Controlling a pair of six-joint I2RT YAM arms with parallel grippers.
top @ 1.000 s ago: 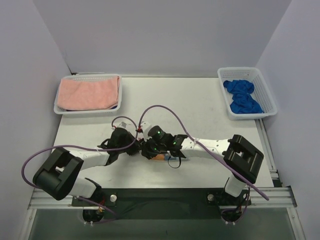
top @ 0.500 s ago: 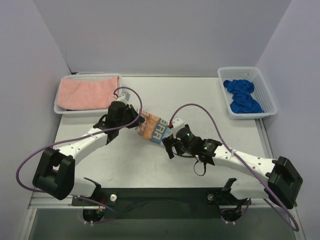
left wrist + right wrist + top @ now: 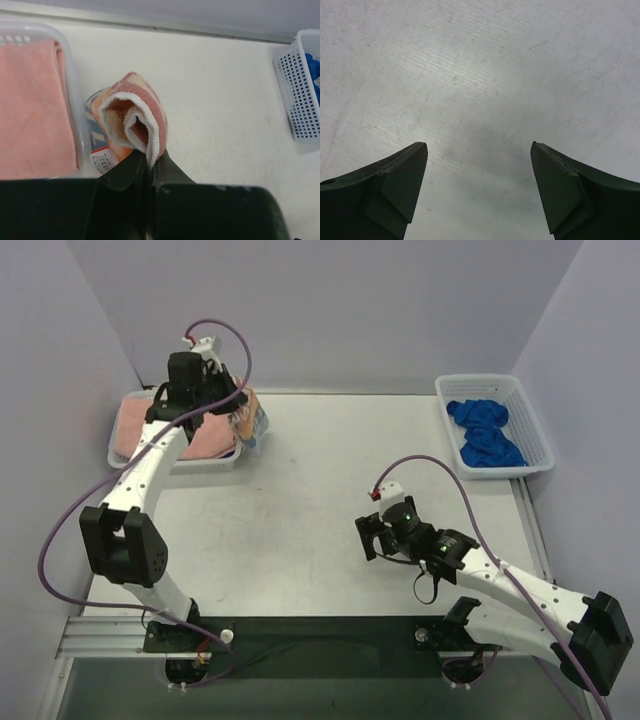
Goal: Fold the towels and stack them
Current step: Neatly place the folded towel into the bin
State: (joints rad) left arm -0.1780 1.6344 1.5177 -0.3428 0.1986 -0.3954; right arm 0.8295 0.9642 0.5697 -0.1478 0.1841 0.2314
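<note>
Top external view: pale grey table (image 3: 300, 490) boxed in by lilac walls (image 3: 330, 310). left gripper (image 3: 150, 159) is pinched tight on the folded printed towel (image 3: 136, 112), held up right by the left basket (image 3: 215, 462) with the pink towel (image 3: 30, 100). right gripper (image 3: 479, 150) gapes wide over bare scuffed table, blue towel (image 3: 485, 433) sits crumpled in the far-right basket (image 3: 535, 430)

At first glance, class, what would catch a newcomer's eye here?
The left arm reaches far-left, its jaws pinching a folded orange-patterned towel beside the left basket, which holds a flat pink towel. Crumpled blue cloth fills the far-right basket; the right arm's jaws gape over bare table.
</note>
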